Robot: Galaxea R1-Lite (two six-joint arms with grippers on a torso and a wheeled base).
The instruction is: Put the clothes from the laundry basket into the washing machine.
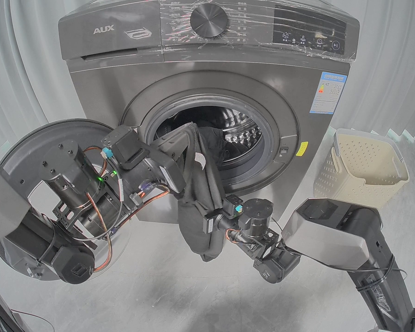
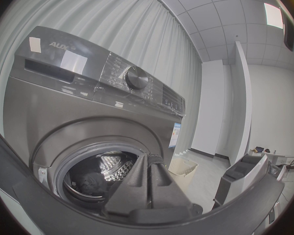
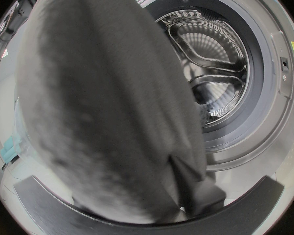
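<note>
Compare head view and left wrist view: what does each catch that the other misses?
Head view: the dark garment hanging at full length in front of the drum opening, the right claw closing on its lower part, and the open door.
Left wrist view: the ceiling and a far table.
Both: washing machine, dial, laundry basket, left claw shut on the garment, dark clothing inside the drum.

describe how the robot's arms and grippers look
Both arms are mostly black, built from round motor drums. The left arm carries orange braided cables, a green light and a teal plug. The right arm has a boxy grey shell and a teal plug too. The left gripper has black wedge-shaped fingers.
</note>
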